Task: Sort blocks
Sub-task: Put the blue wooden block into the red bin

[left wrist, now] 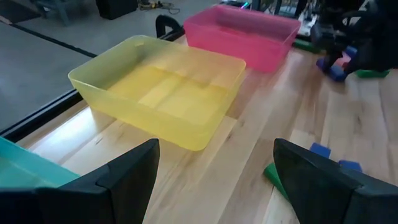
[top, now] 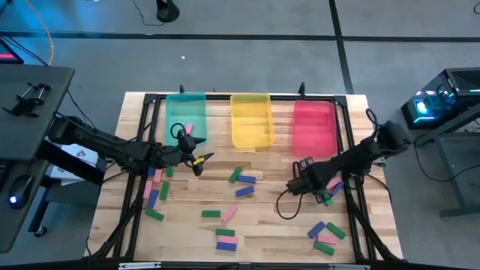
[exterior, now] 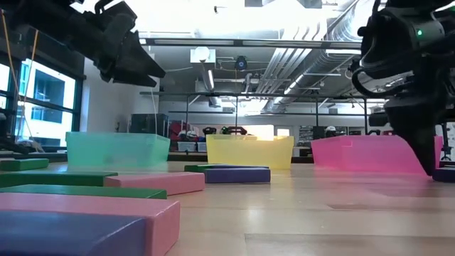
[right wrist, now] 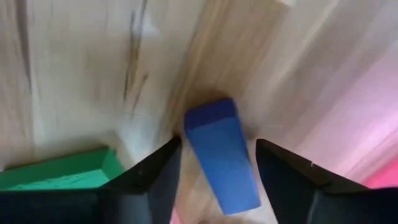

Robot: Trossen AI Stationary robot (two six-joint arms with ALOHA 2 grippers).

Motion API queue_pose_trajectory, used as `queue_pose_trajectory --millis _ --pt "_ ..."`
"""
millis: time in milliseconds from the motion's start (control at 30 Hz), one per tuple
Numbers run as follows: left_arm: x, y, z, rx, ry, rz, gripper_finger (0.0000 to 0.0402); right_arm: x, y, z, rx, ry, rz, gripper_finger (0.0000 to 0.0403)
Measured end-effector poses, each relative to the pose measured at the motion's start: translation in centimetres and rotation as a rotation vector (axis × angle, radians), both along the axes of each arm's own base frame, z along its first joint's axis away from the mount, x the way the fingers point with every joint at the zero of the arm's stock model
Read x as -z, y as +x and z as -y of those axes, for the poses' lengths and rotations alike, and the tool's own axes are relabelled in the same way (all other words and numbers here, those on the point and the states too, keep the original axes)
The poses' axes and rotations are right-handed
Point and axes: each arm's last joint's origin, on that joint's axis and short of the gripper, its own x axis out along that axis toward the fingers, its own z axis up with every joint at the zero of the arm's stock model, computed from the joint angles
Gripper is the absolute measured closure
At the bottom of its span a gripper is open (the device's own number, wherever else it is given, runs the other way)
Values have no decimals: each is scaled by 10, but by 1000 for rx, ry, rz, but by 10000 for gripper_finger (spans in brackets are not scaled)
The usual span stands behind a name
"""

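Right gripper (right wrist: 214, 165) spread, straddling blue block (right wrist: 222, 160), nothing clenched; centre, close squarely. Left gripper (left wrist: 214, 180) released near teal tray (left wrist: 163, 93).

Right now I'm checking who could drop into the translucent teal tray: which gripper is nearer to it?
Left. The left gripper hovers just off the translucent teal tray, at its near corner. The right gripper is low over the table on the far side, below the translucent pink tray.
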Motion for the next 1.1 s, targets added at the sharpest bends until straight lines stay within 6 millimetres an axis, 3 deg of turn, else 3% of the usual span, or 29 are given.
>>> queue_pose_trajectory --millis 100,233,367,433,633,900,1100 --pt "0 0 0 -2 0 0 99 6 1 -1 14 1 -38 250" --pt "0 0 0 -2 1 0 99 4 4 -1 125 -2 -27 336" --pt "1 0 0 -2 0 -2 99 -9 14 -2 248 -6 71 338" --pt "1 0 0 -3 0 -1 99 -19 26 1 358 -23 227 338" --pt "0 1 0 -2 -1 5 99 -53 38 24 597 -16 545 338" --pt "0 1 0 -3 -8 8 99 -103 16 95 976 -149 835 338" --pt "0 1 0 -4 -8 9 99 -113 -11 159 1314 -196 848 338"
